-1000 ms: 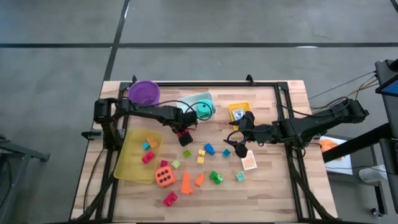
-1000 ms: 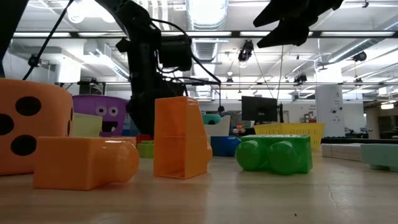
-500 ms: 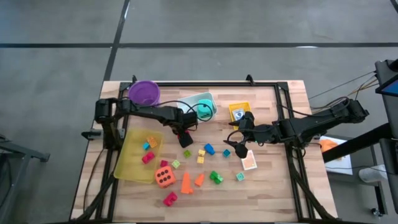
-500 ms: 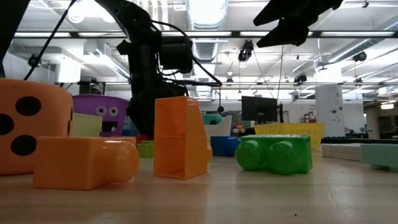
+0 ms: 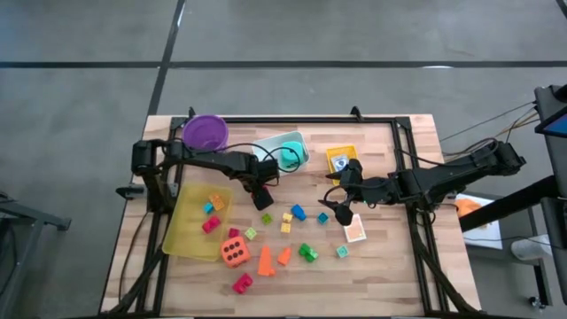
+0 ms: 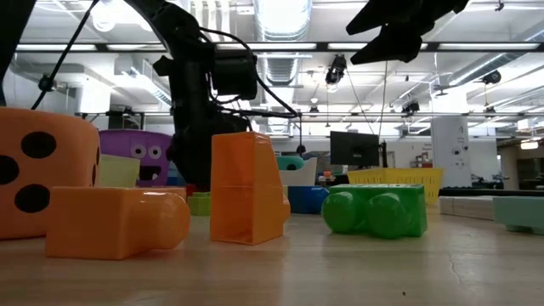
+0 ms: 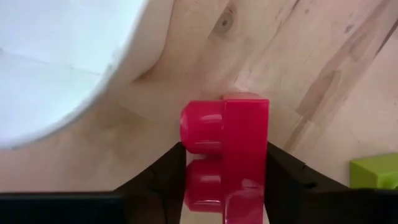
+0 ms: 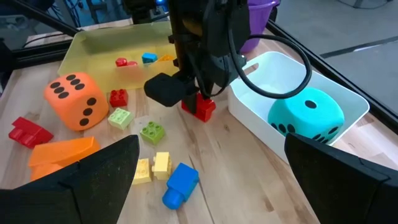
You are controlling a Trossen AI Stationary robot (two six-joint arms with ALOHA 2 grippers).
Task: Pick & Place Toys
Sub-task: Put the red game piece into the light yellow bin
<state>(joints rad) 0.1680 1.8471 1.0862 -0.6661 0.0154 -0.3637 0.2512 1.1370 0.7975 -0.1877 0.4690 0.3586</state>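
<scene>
Left pincer: down at the tabletop, its two dark fingers pressed against either side of a red block, grasping it.
Red block: sits on the wood just beside the white tray, between that tray and the yellow tray.
White tray: holds the teal die.
Yellow tray: a few small blocks lie inside it; the orange die rests at its near corner.
Loose toys: green block, orange blocks, yellow and blue blocks scattered mid-tabletop.
Right pincer: held above the tabletop's middle, well apart from the red block, fingers spread wide and holding nothing.
Purple bowl: at the far left corner.
</scene>
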